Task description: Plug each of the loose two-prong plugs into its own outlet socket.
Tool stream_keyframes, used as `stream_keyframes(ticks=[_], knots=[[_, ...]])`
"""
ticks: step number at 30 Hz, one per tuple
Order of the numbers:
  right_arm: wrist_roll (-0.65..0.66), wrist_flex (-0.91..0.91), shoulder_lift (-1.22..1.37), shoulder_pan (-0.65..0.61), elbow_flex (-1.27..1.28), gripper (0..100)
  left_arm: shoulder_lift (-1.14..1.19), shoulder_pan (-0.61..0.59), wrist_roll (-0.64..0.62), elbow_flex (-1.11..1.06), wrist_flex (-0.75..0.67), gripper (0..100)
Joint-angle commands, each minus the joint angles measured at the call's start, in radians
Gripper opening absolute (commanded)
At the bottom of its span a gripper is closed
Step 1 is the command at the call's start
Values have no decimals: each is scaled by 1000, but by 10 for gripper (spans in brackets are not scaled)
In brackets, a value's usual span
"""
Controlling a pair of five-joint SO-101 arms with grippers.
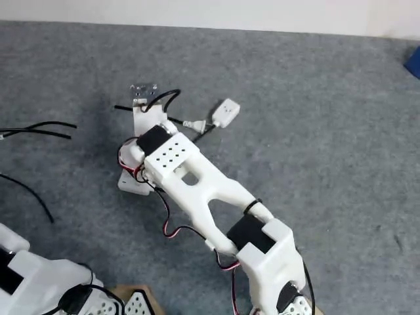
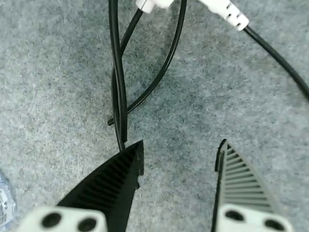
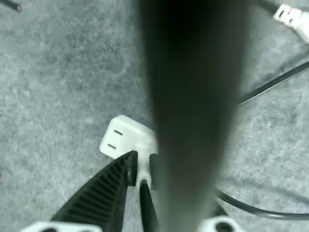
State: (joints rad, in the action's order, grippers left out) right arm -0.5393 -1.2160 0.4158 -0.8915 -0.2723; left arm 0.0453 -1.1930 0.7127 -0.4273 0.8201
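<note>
The right gripper (image 3: 140,159) is squeezing a white socket (image 3: 118,137) by its thin neck, with the jaws pinched shut on it. The socket's two slots are pointing away from the gripper, and its body is held above the gray carpet (image 3: 58,72). A dark blurry shape is hanging close in front of this camera and hiding part of one jaw. Seen from above, this arm is stretching from the near edge out to the middle of the carpet, and the socket is hidden under it.

The left gripper (image 2: 181,145) is hanging over bare carpet with its jaws wide apart, and nothing is sitting between them. Just past its tips, black cords (image 2: 118,72) are crossing each other, and farther out two white ends (image 2: 231,14) are joining onto cords.

From above, a second socket (image 1: 226,113) is lying past the stretched arm, and a white plug (image 1: 192,123) is lying close to its side. A small shiny camera board (image 1: 144,89) is fixed to that arm.
</note>
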Motion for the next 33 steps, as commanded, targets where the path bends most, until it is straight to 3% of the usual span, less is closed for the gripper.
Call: stream_keyframes(ticks=[1,22,33], knots=[[11,-22,4,-38,-8,5,-4,-4,-5,15,-14,246],[32,-12,59,-61,-22,5,-2,-2,-6,13,-14,246],[51,-148,340,-107,-355,5,-2,-4,-5,15,-14,246]])
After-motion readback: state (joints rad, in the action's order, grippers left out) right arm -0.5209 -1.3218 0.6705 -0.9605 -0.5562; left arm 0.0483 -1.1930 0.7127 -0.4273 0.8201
